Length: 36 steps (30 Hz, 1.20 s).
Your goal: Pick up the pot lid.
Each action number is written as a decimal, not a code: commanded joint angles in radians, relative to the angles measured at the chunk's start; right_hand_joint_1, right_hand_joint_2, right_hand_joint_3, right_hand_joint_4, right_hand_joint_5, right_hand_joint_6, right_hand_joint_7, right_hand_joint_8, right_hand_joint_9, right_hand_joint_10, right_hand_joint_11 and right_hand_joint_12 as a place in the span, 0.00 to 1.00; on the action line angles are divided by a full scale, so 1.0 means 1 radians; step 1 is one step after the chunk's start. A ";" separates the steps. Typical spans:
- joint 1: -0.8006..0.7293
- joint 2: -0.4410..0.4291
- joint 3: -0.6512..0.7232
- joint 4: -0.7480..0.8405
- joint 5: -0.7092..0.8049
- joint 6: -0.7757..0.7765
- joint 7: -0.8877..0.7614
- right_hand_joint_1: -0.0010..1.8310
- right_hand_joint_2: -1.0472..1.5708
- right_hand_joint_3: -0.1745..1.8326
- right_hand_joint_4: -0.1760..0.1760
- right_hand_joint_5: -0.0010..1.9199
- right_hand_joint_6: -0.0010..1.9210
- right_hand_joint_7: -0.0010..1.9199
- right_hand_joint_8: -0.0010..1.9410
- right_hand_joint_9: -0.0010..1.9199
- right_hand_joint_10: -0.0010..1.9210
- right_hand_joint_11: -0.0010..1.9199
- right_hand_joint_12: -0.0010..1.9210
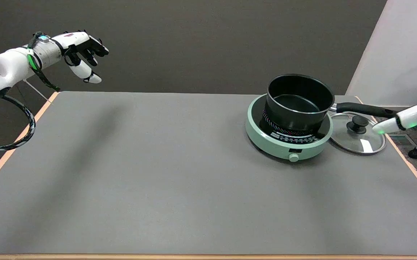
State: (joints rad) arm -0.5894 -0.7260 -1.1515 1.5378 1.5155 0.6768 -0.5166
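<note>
The lid [357,133] is laid flat on the table [158,173], knob [357,124] up, just right of the cooker [288,134] and touching or very nearly touching its rim. It lies under the pot [298,101] handle, which juts out to the right above it. The pot is set open on the cooker, so the lid is free to be taken; with the knob uppermost, a grasp from above is invited.

The right hand [402,120] is seen at the picture's right edge, just beside the lid's far right rim and near the tip of the handle. Only part of it is shown, a white finger stretched toward the lid, and nothing is held in what can be seen; how far it is spread cannot be told. The knob is not yet touched. The approach is judged to be at its start, and the handle overhead may hinder a straight descent.
</note>
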 commanded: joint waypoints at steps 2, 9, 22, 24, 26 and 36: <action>-0.181 -0.115 0.222 0.088 -0.035 0.199 0.402 0.41 0.35 0.18 0.42 0.00 0.00 0.00 0.00 0.00 0.00 0.00 0.00; -0.184 -0.118 0.260 0.053 -0.024 0.260 0.465 0.38 0.52 0.18 0.29 0.05 0.05 0.05 0.05 0.05 0.05 0.05 0.05; -0.164 -0.098 0.303 -0.039 -0.002 0.192 0.484 0.54 0.65 0.25 0.09 0.29 0.29 0.29 0.28 0.29 0.29 0.29 0.29; -0.150 -0.086 0.305 -0.069 -0.009 0.161 0.484 0.55 0.62 0.29 0.12 0.30 0.30 0.30 0.29 0.30 0.30 0.30 0.30; -0.135 -0.073 0.303 -0.098 -0.009 0.135 0.484 0.57 0.58 0.33 0.20 0.30 0.30 0.30 0.30 0.30 0.30 0.30 0.30; -0.072 -0.025 0.289 -0.220 -0.108 0.072 0.506 0.59 0.45 0.43 0.42 0.30 0.30 0.30 0.30 0.30 0.30 0.30 0.30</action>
State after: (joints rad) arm -0.7272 -0.8059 -0.8766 1.4759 1.5000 0.8387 -0.0640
